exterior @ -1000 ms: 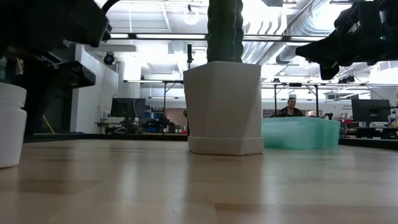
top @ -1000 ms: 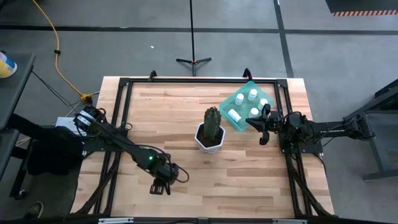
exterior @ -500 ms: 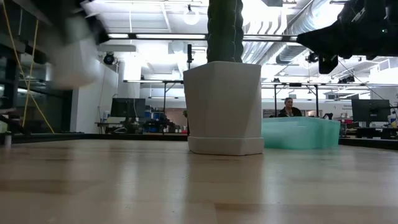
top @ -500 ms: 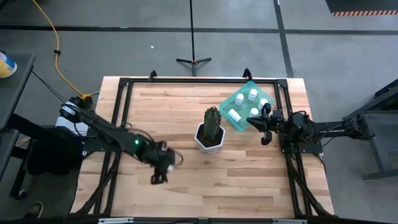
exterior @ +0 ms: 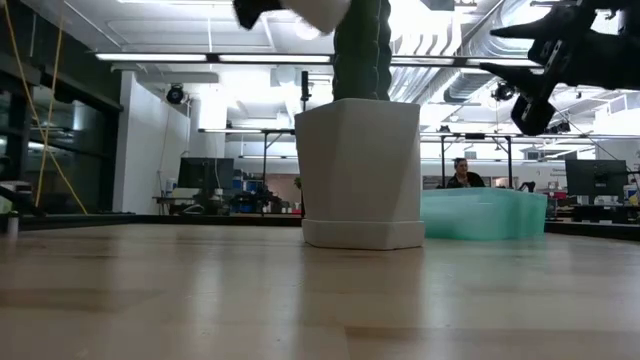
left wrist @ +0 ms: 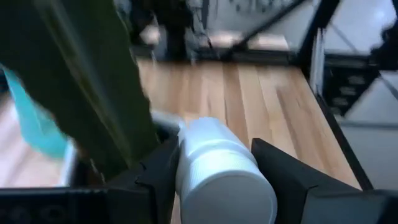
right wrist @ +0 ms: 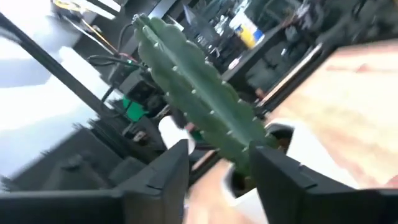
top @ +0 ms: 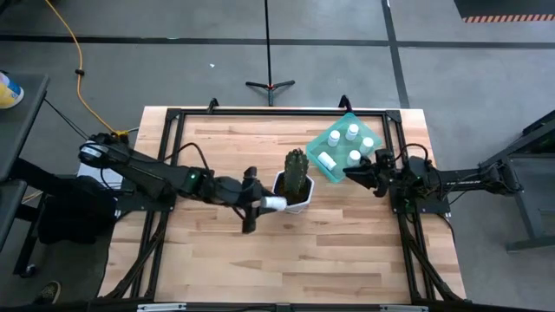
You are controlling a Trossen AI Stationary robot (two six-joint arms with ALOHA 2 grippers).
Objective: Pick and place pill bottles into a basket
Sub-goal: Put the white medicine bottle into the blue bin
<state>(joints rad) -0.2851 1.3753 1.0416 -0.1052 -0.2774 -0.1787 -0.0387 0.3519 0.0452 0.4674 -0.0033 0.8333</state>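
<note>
A small white cylindrical pill bottle (left wrist: 219, 171) with a ribbed white cap is lying sideways between the fingers of the left gripper (top: 257, 204), which is clamping it in the air just beside the white faceted pot (top: 292, 196) holding a tall green cactus (top: 297, 171). Five more white pill bottles (top: 352, 132) are sitting inside the shallow translucent teal-green plastic basket (top: 320, 165) at the far right of the wooden table (top: 347, 251). The right gripper (top: 360, 172) is hovering at the basket's near edge, fingers parted and holding nothing.
</note>
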